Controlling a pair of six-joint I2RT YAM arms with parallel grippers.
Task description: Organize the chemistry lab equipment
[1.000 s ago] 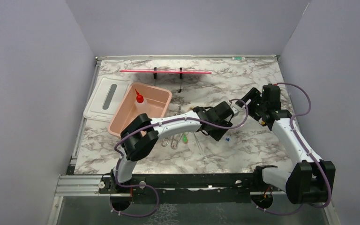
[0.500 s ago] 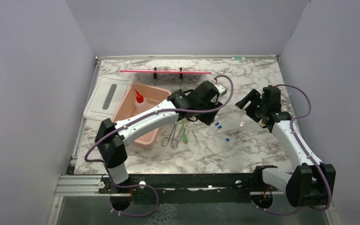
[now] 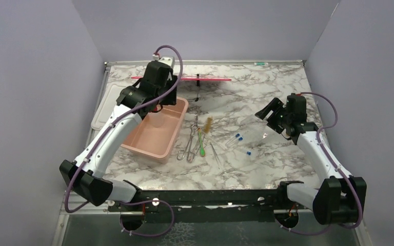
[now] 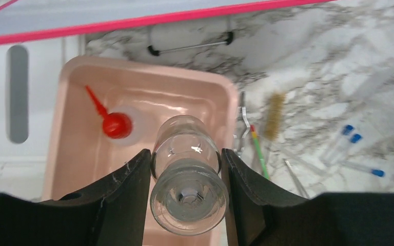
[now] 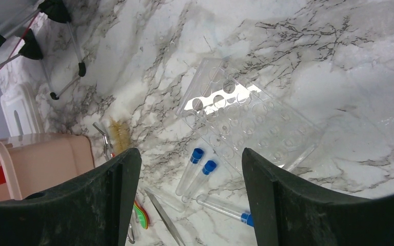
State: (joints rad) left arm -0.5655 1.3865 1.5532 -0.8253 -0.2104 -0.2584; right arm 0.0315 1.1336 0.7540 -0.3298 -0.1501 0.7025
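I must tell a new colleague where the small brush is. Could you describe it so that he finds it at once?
Find the pink tub on the table's left half. Right of it lie thin tools side by side; the brush is at their far end. Only it has fuzzy tan bristles; the tongs beside it are bare metal.

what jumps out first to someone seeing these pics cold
The glass vial clamped in the left gripper draws the eye first, hanging over the pink tub, where a squeeze bottle with a red nozzle already stands. Next come the blue-capped tubes, lying loose on the marble table beside a clear rack, under the open right gripper.
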